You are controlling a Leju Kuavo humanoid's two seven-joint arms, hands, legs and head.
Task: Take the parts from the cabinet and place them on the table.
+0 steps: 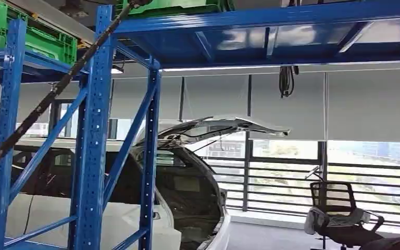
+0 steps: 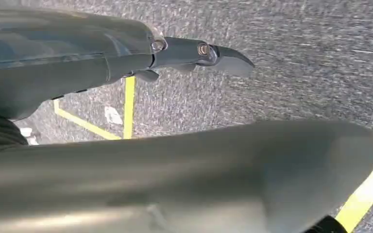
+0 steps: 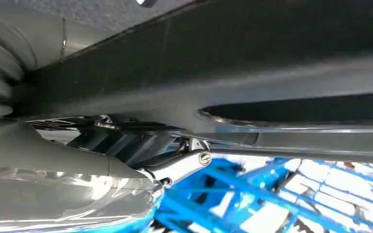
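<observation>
The blue steel cabinet (image 1: 91,130) rises at the left, its upper shelf (image 1: 271,31) running overhead. Green crates (image 1: 36,36) stand on its top level. My left hand (image 2: 126,97) hangs over grey carpet; a dark finger (image 2: 199,51) points straight out, well apart from the thick thumb (image 2: 199,174), with nothing between them. My right hand (image 3: 126,165) is seen close up, its fingers (image 3: 179,162) bent in toward the thumb (image 3: 77,189). A long dark piece (image 3: 233,63) with a slot lies across that hand, and whether the hand grips it is unclear. Blue rack bars (image 3: 272,199) lie behind.
A white car (image 1: 187,192) with its tailgate raised stands behind the cabinet. A black office chair (image 1: 338,213) is at the right by the railed windows (image 1: 302,177). Yellow floor lines (image 2: 128,107) cross the carpet under my left hand. A black cable (image 1: 47,99) slants across the cabinet.
</observation>
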